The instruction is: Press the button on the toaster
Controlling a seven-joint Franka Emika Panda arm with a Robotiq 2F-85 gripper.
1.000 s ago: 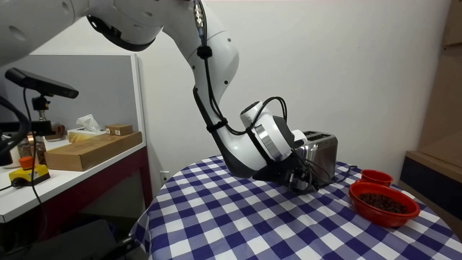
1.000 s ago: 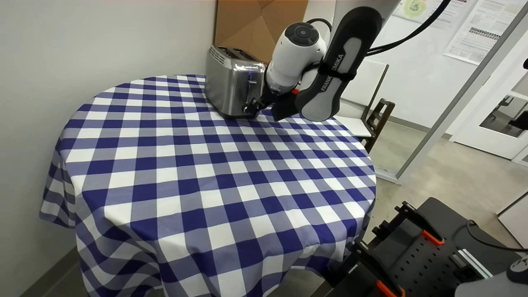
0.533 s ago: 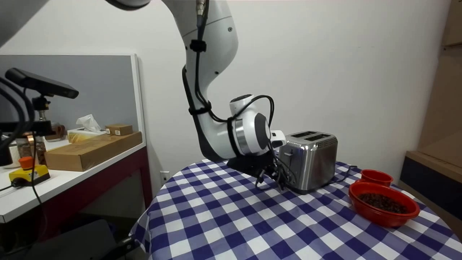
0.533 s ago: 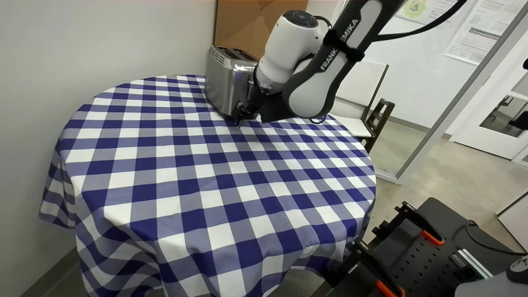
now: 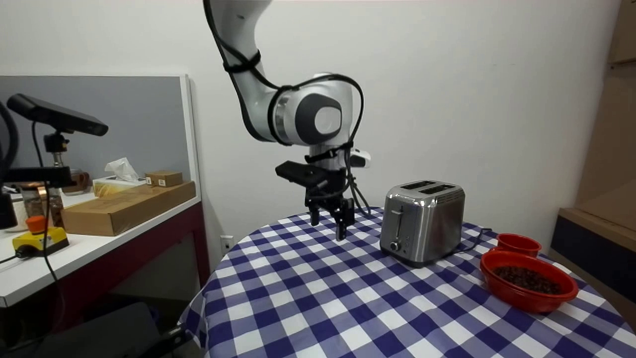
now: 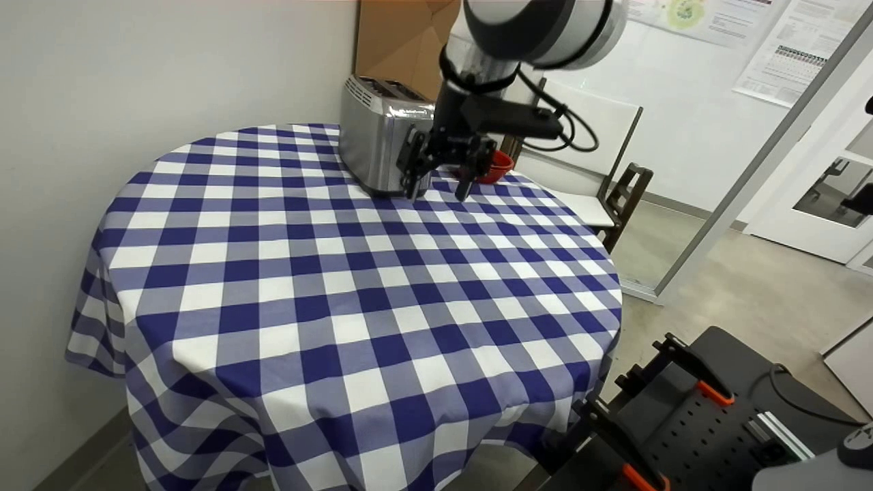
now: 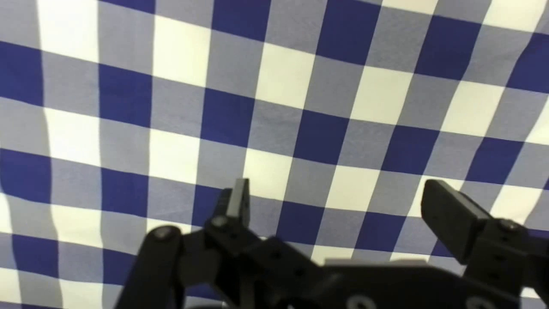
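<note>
The toaster (image 5: 435, 226) is a brushed-silver box on the checked table. It also shows in an exterior view (image 6: 382, 140), its front partly hidden by my gripper. Its lever (image 5: 397, 212) sits at the top of its slot, and a round knob (image 5: 395, 246) is below. My gripper (image 5: 328, 226) points down above the cloth, apart from the toaster, off its lever side. In an exterior view my gripper (image 6: 438, 194) overlaps the toaster's front. In the wrist view the gripper (image 7: 336, 189) is open, with only cloth between its fingers.
A red bowl (image 5: 529, 293) with dark beans and a red cup (image 5: 518, 243) stand beside the toaster. The toaster's black cord (image 5: 474, 243) lies behind it. A wall is behind the table. A side desk (image 5: 89, 243) holds boxes and an emergency stop.
My gripper has backed away from the toaster's lever side, risen, and turned from slanting toward the toaster to pointing down. The toaster's front is uncovered in an exterior view. The toaster stands in place.
</note>
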